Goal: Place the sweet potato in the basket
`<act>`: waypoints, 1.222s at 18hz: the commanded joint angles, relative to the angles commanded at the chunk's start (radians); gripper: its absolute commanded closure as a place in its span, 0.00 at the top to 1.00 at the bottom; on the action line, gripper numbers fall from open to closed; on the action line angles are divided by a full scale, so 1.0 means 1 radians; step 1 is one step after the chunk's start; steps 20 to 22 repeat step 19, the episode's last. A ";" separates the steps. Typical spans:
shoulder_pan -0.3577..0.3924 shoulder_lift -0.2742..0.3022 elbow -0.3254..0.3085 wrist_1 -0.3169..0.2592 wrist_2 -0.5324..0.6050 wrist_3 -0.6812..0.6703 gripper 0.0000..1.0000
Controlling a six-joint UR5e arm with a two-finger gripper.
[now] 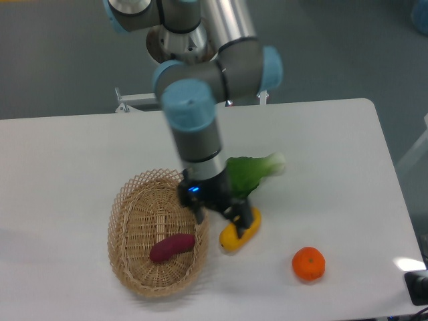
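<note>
Gripper (217, 215) hung over the right rim of the basket (127, 221), black fingers (199, 214) spread apart and empty, nothing between them. One finger was above the wicker rim; the other stood over the near end of the yellow fruit (241, 231), contact impossible to judge from this angle. A small blue light glowed on the gripper's dark body.

Sweet potato (172, 247) lay inside the basket, on its woven floor, below and to the left of the fingers and apart from them. Smooth, matte, reddish-purple, elongated with tapered ends, set at a slight slant.

Basket oval, light tan wicker, tight weave at the bottom, open lattice around the rim.

Yellow fruit oblong and glossy, just beside the basket's right edge on the table (334, 174). Behind it, a leafy green (251, 172) with a pale stalk end, partly hidden by the arm. Farther right and well apart, a round orange (308, 263) with a dimpled skin. Table white, smooth, with rounded corners. Arm (200, 100) silver with pale blue caps.
</note>
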 joint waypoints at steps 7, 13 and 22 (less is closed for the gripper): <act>0.170 0.074 0.000 -0.192 -0.026 0.399 1.00; 0.236 0.078 -0.002 -0.197 -0.038 0.487 1.00; 0.250 0.092 -0.003 -0.197 -0.054 0.487 1.00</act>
